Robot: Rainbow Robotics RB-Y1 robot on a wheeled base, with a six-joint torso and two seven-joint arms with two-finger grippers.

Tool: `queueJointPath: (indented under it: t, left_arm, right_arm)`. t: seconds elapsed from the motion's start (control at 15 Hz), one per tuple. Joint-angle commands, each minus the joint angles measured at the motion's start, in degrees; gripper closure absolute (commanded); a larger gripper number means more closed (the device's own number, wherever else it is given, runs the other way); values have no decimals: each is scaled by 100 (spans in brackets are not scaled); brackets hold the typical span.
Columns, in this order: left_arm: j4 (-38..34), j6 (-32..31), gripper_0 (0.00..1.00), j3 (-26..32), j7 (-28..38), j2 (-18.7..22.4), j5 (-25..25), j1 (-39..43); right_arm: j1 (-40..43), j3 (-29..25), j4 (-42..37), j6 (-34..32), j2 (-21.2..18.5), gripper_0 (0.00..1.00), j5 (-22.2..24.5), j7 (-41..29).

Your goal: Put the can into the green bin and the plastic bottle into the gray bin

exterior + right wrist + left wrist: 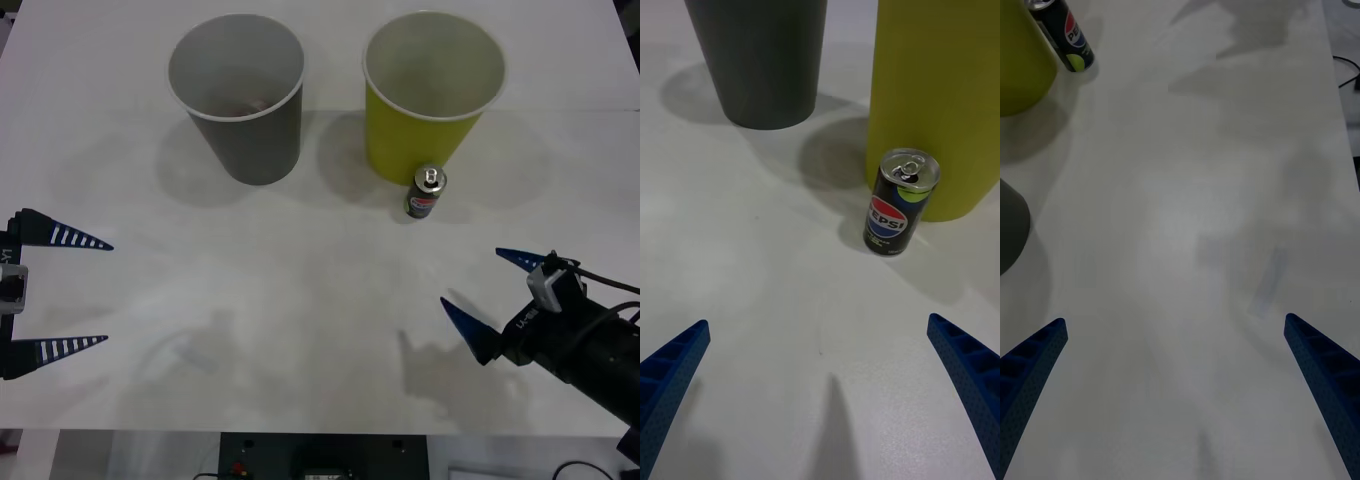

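Note:
The can point(426, 192) point(899, 202) point(1069, 34) stands upright on the white table, touching or nearly touching the near side of the green bin point(425, 130) point(940, 97) point(1019, 60). The gray bin point(255, 140) point(764, 60) point(1009, 225) stands upright to the left of the green one. My right gripper point(470, 276) point(818, 322) is open, low over the table, pointing at the can from a short way in front of it, with nothing between its fingers. My left gripper point(108, 292) point(1175, 321) waits open at the table's left side. The plastic bottle is out of view.
The white table point(300, 300) has bare surface between the grippers and the two bins. Its front edge point(320, 433) runs just below the arms. Something dim lies at the bottom of the gray bin; I cannot tell what it is.

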Motion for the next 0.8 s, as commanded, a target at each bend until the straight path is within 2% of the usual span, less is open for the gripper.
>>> queueJointPath:
  t: [0.07,0.2,0.47,0.8]
  left_arm:
    - [0,0,0,0,0,0,0,0]
    - [0,0,0,0,0,0,0,0]
    - [0,0,0,0,0,0,0,0]
    - [0,0,0,0,0,0,0,0]
  right_arm:
    - [-554,853,304,730,167,0,552,-625]
    - [-976,1477,638,1284,351,0,904,-1117]
    - [-1706,2549,1350,2294,844,0,1202,-1952]
    - [-2251,3226,2273,3129,1547,0,1273,-2691]
